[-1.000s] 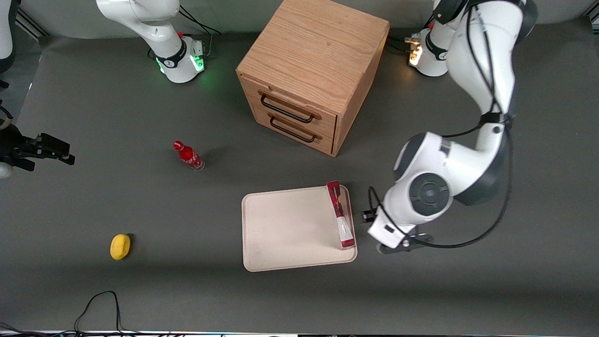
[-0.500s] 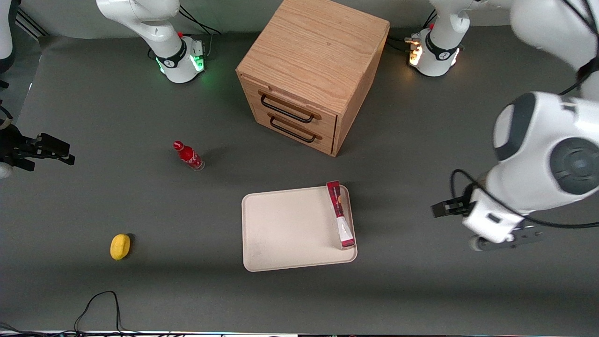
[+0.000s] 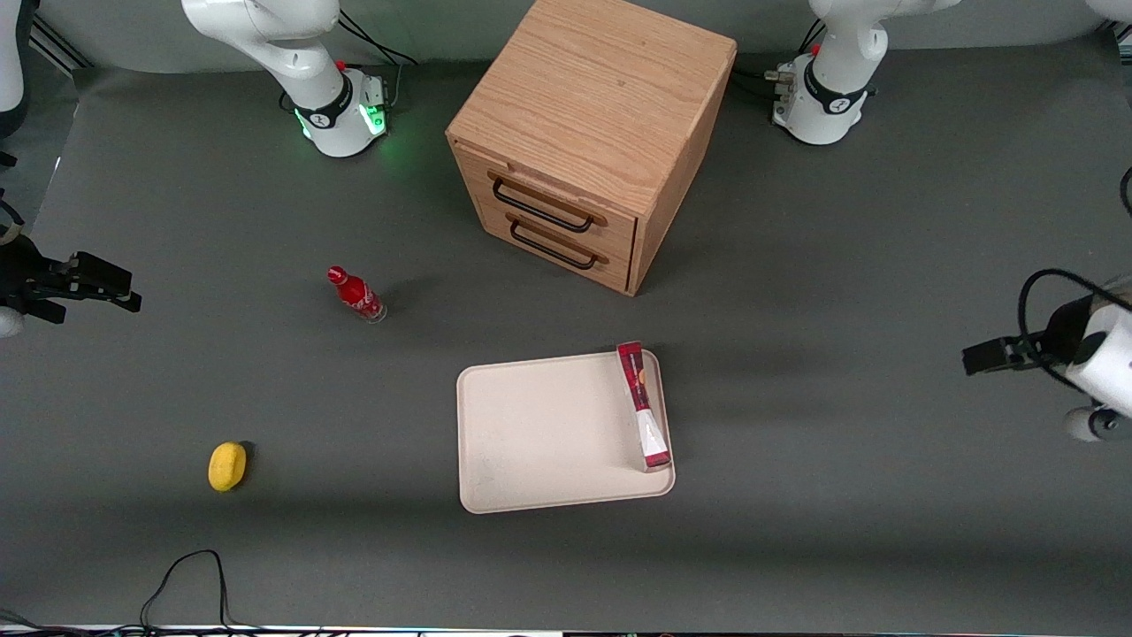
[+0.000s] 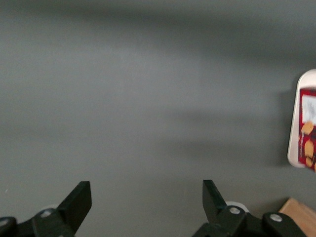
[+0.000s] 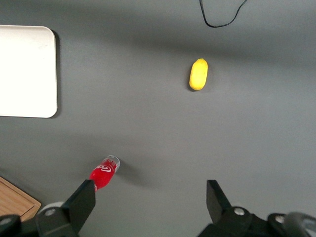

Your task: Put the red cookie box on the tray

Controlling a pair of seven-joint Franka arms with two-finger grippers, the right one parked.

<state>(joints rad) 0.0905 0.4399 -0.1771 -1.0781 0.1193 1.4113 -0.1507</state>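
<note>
The red cookie box (image 3: 643,405) lies on the tray (image 3: 539,433), standing on one long edge along the tray's rim at the working arm's end, one short end close to the corner nearer the front camera and the other reaching the corner nearer the wooden cabinet (image 3: 588,137). In the left wrist view a slice of the box (image 4: 308,129) shows its printed face with cookie pictures, sitting inside the pale rim of the tray (image 4: 295,123). The claw (image 4: 147,200) is spread wide with nothing between its two black fingers (image 4: 78,200), hanging above bare grey table (image 3: 840,292). In the front view only a bit of the working arm's wrist shows, well apart from the tray, out at the working arm's end of the table. The cabinet has two shut drawers with dark handles and stands farther from the front camera than the tray. A small red bottle (image 3: 355,295) stands toward the parked arm's end, and a yellow lemon-like object (image 3: 227,466) lies nearer the front camera than the bottle. A black cable (image 3: 190,579) loops at the table's near edge.
</note>
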